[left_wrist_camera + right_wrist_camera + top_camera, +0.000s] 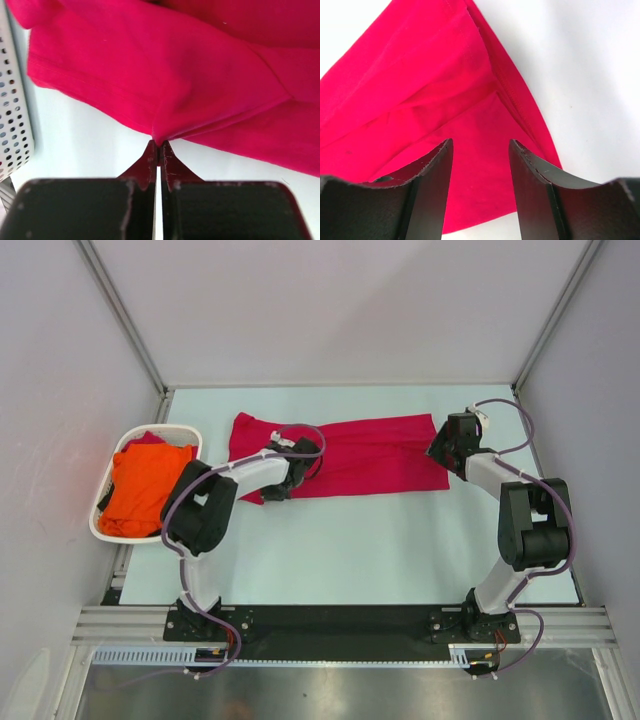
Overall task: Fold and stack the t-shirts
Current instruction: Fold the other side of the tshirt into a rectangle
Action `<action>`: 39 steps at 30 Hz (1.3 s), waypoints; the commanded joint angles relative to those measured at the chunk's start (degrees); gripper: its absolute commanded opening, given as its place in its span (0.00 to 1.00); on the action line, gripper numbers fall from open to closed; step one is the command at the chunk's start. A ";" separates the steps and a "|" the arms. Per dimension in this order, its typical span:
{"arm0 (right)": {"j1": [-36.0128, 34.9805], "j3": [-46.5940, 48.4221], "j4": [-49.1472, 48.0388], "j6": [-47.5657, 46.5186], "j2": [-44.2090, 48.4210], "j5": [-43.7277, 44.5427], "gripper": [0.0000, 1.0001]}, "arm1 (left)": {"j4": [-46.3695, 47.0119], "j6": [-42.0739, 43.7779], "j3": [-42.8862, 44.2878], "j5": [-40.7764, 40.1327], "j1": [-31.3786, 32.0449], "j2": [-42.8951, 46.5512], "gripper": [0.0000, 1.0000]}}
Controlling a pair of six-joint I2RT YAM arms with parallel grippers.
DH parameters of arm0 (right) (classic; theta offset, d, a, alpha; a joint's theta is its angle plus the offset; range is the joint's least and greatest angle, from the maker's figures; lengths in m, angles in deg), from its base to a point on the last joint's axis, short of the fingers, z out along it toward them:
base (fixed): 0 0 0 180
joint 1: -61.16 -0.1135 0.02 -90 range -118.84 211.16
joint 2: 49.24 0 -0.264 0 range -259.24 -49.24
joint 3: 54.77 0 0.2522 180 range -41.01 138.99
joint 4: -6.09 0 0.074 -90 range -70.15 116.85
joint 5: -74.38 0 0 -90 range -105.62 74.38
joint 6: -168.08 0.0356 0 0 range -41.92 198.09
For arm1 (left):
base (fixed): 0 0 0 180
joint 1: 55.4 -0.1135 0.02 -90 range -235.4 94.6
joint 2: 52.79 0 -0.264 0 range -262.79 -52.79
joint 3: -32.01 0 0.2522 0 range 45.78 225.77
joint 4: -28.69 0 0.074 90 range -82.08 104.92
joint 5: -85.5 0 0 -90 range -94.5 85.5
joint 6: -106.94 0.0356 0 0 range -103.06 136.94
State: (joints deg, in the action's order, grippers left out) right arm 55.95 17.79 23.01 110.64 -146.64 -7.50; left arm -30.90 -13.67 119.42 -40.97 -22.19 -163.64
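A crimson t-shirt (370, 455) lies spread across the back of the table. My left gripper (274, 490) is at its near left edge, shut on a small pinch of the hem, with the cloth (175, 65) puckered at the fingertips (159, 147). My right gripper (441, 449) hovers open above the shirt's right end. Its fingers straddle the red cloth (420, 90) near a corner and nothing is clamped between them (480, 145). An orange t-shirt (145, 485) lies crumpled in the white basket (125, 537) at the left.
The perforated wall of the basket (12, 115) stands just left of my left gripper. A bit of red cloth (150, 438) shows at the basket's back. White walls enclose the table on three sides. Bare table lies in front of the crimson shirt.
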 commanded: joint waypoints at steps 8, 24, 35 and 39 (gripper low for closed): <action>0.03 -0.71 -1.75 0.05 1.52 -0.30 0.53 | -6.38 -4.37 11.77 -13.45 -0.17 2.22 0.00; 0.03 -0.62 -2.10 -0.39 0.55 -0.82 0.53 | -16.32 -0.33 48.78 -17.76 -5.17 -20.01 0.09; -0.94 -0.45 -2.10 -0.48 0.29 -1.35 0.53 | -13.17 -2.70 32.58 -16.72 -7.72 -9.41 1.00; -1.47 -0.27 -1.93 -0.74 0.37 -1.79 0.53 | -4.56 -2.70 17.18 -8.81 -10.17 1.84 0.97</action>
State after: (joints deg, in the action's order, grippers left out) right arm 55.16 17.05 22.50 110.60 -146.64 -8.75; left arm -42.64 -14.72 146.22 -55.94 -30.45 -174.43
